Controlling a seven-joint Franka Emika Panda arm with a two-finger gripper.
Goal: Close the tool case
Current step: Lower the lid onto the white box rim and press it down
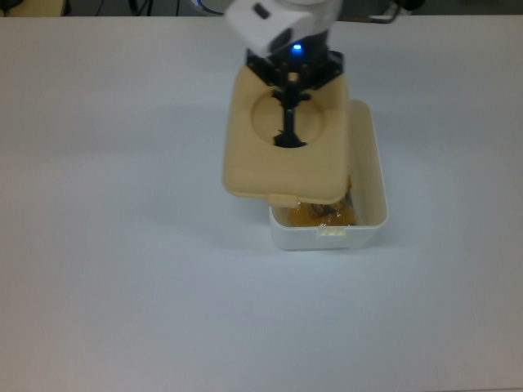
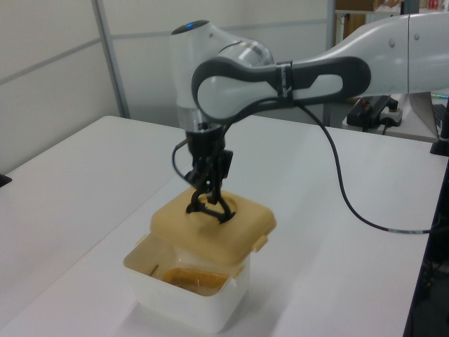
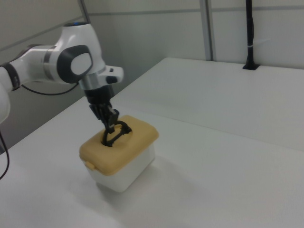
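While the claw point(image 1: 288, 114) grips the black handle point(image 1: 289, 131), closed on it, tan lid point(image 1: 282, 167) hangs over white box point(image 1: 368, 196), offset toward the top view's left, yellow contents point(image 1: 323, 215) showing, white surface point(image 1: 122, 286)

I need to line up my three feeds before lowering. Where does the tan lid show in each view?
Top view: the tan lid sits centre top, covering the white box except a strip on the top view's right and bottom.
Left view: lower centre, over the box's far part.
Right view: lower left, over the box.
Shared landmark: the black handle held by the end effector.
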